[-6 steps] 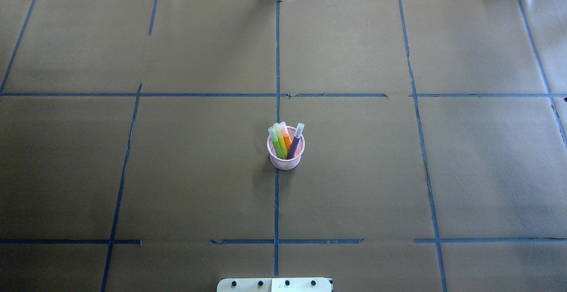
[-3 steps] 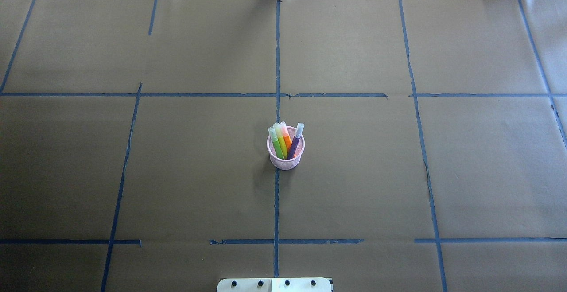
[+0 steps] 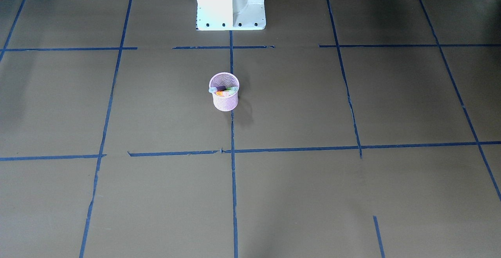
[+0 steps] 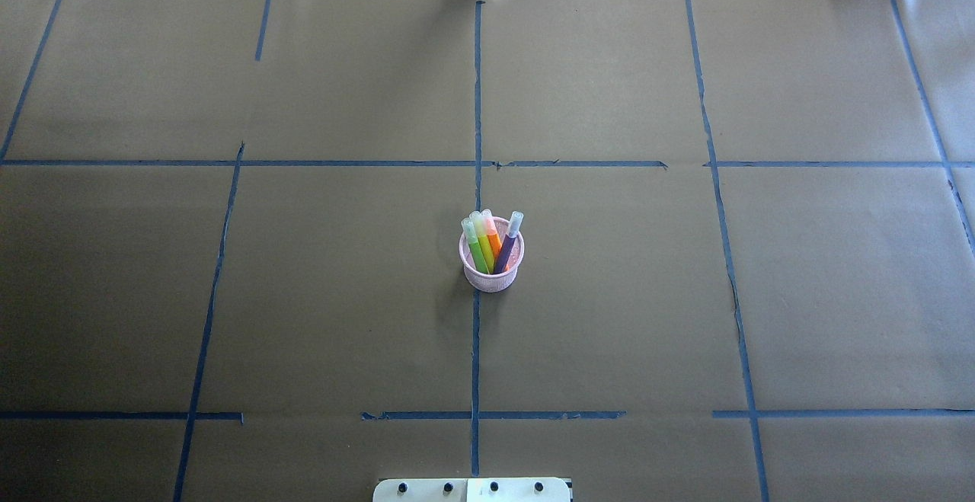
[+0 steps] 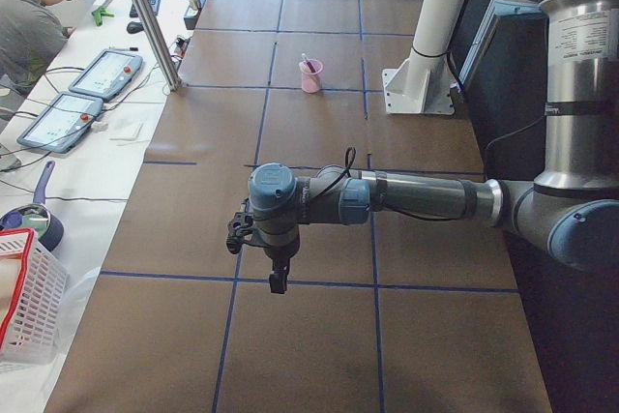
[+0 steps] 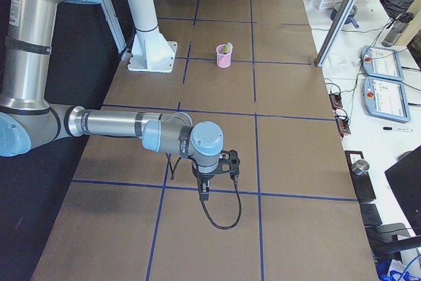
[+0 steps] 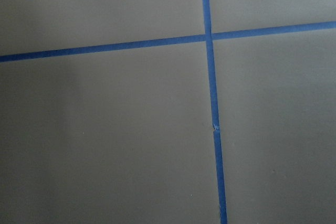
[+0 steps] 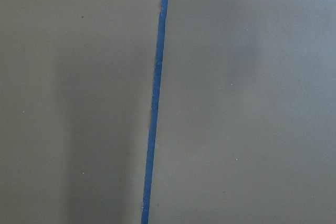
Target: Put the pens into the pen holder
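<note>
The pink mesh pen holder (image 4: 491,278) stands upright at the table's middle, on the centre tape line. It holds a green pen (image 4: 477,251), a yellow-green pen (image 4: 485,247), an orange pen (image 4: 493,240) and a purple pen (image 4: 506,251), cap ends up and leaning on the far rim. The holder also shows in the front view (image 3: 225,102) and both side views (image 5: 310,77) (image 6: 224,57). My left gripper (image 5: 278,282) and right gripper (image 6: 202,195) hang over bare table at opposite ends, far from the holder. I cannot tell whether they are open or shut.
Brown paper with blue tape lines (image 4: 476,106) covers the table. A white post (image 3: 231,3) stands behind the holder. A metal post (image 5: 150,16) and operators' desks with tablets (image 6: 388,97) lie beyond the far edge. Both wrist views show only paper and tape.
</note>
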